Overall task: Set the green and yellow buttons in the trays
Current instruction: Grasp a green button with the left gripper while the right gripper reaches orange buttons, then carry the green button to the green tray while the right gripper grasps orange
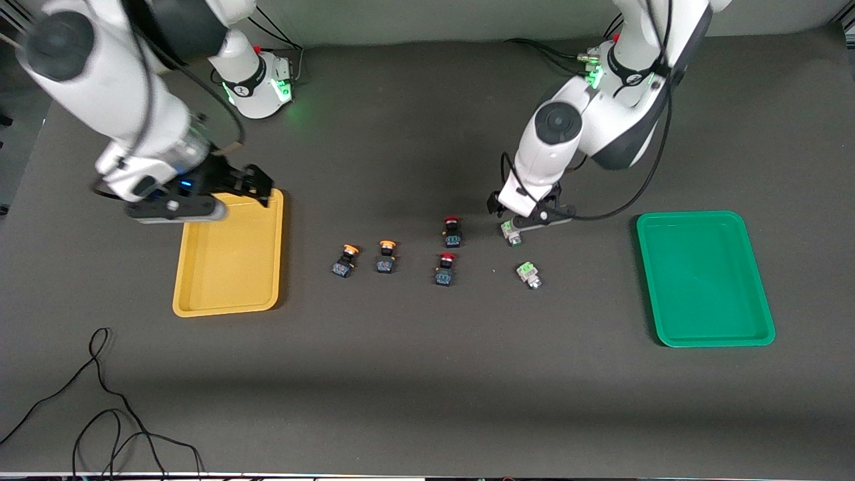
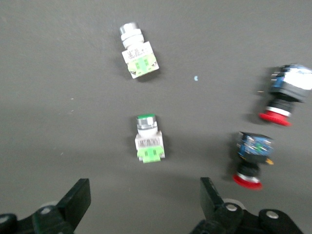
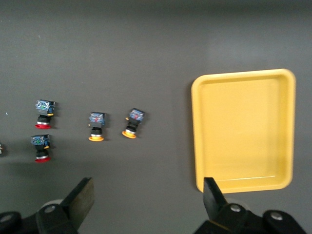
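Two green buttons lie on the dark table, one (image 1: 511, 234) (image 2: 149, 141) farther from the front camera than the other (image 1: 528, 274) (image 2: 138, 51). My left gripper (image 1: 531, 220) (image 2: 145, 197) hangs open just over the farther one, with nothing between its fingers. Two yellow buttons (image 1: 345, 260) (image 1: 386, 256) (image 3: 133, 122) (image 3: 96, 125) sit side by side near the table's middle. The yellow tray (image 1: 227, 267) (image 3: 243, 129) is bare, and my right gripper (image 1: 257, 190) (image 3: 148, 195) hovers open and empty over its farthest rim. The green tray (image 1: 705, 280) at the left arm's end is bare too.
Two red-capped buttons (image 1: 452, 230) (image 1: 445, 268) (image 2: 251, 158) (image 2: 285, 95) stand between the yellow pair and the green pair. A loose black cable (image 1: 100, 401) curls on the table near the front camera at the right arm's end.
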